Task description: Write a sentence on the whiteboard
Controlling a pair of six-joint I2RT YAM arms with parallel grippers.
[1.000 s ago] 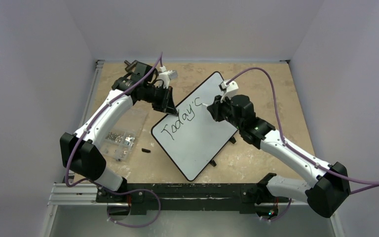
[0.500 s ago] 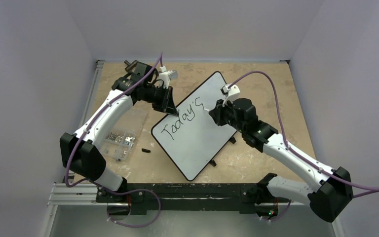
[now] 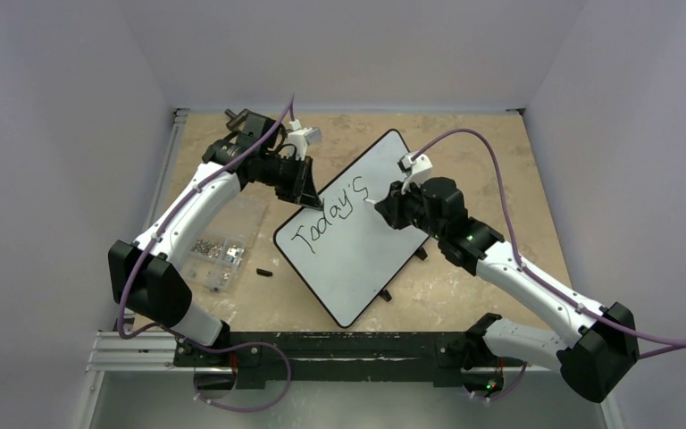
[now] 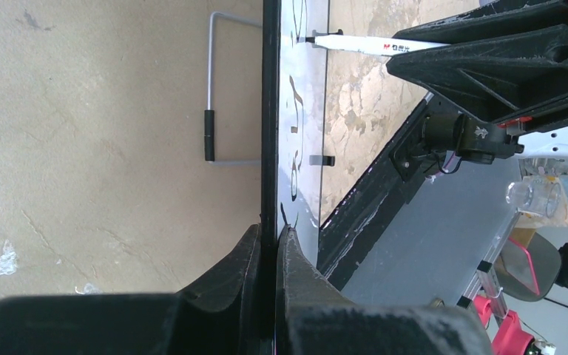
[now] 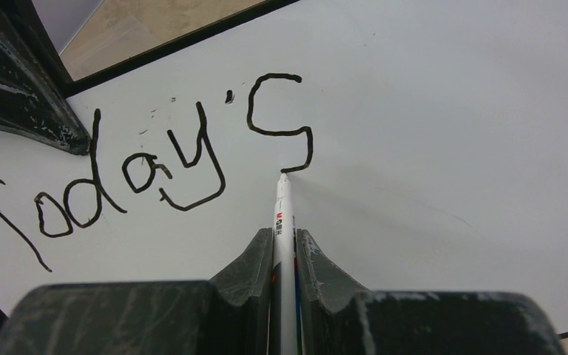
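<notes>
Sentence (image 3: 332, 217) on whiteboard (image 3: 357, 264): "s" just gained its lower curve, first word nearly done; right gripper (image 5: 283, 235) clenches marker (image 5: 284, 211), left gripper (image 4: 270, 237) clamps rim.

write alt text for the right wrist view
The right gripper holds a white marker, its tip touching the whiteboard at the lower end of an unfinished s in black lettering reading "Today's".
</notes>
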